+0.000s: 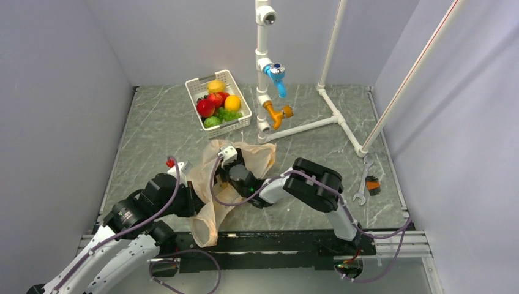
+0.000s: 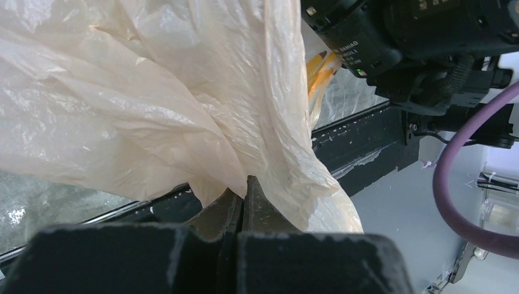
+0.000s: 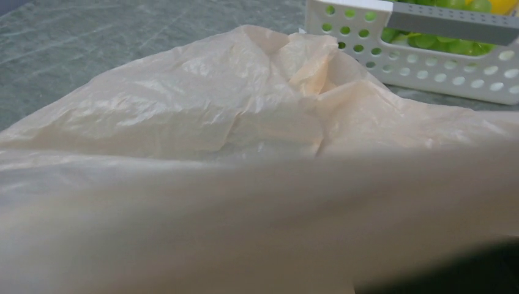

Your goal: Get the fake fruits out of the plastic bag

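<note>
Right, from above: the basket (image 1: pixel 235 124) at the back holds the fruit, with a red apple (image 1: pixel 205 108), green grapes (image 1: pixel 229 114) and a round green fruit (image 1: pixel 212 122) all inside it. The bag (image 1: pixel 260 156) hangs slack from the left claw, on the near side of the basket and apart from it. The left claw (image 1: pixel 191 202) is at the bag's edge farthest from the basket. The right claw (image 1: pixel 225 152) sits at the end nearest the basket, and I cannot tell how wide it stands.

Left wrist now: the claw (image 2: pixel 243 187) is pinched tight on a fold of bag (image 2: pixel 153 110).

Right wrist: bag (image 3: pixel 183 122) fills the view, with the basket (image 3: pixel 428 67) just behind it and the claw itself hidden.

No bulge shows in the bag, so I'd judge the emptying done or nearly so. A look inside is what's left.
</note>
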Tool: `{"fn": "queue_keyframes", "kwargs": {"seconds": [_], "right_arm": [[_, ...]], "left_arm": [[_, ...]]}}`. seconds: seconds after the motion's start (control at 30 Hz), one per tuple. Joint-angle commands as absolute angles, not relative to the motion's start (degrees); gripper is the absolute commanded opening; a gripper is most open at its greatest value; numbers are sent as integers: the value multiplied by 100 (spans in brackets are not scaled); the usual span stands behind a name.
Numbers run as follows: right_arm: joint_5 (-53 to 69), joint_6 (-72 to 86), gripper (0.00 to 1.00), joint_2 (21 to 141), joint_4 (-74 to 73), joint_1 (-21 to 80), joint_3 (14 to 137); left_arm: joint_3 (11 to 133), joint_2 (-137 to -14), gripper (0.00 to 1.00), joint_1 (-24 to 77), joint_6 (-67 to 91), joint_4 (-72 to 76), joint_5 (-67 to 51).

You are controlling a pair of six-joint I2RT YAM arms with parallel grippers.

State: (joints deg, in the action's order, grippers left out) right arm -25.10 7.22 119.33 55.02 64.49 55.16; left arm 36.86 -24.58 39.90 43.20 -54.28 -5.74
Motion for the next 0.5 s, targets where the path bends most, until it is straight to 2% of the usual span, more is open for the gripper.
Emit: {"fn": "queue_keyframes", "kwargs": {"seconds": [0.0, 0.2, 0.3, 0.37, 0.47], "right_arm": [[-2449, 645, 99, 12210, 5679, 6364, 6014], [-2021, 710, 99, 12438, 5674, 6222, 6247], [-1817, 721, 94, 12467, 5683, 6202, 6331], [-1672, 716, 83, 12468, 5673, 6196, 6359], [-1483, 766, 59, 12387, 5679, 6198, 6318]], "left_arm": [[3724, -2436, 0, 4000, 4412, -5457, -567], [3770, -2408, 0, 4007, 4408, -5617, -426], [3771, -2395, 0, 4003, 4429, -5642, -411], [3772, -2385, 0, 4007, 4445, -5657, -384], [3800, -2362, 0, 4003, 4471, -5744, -311]]}}
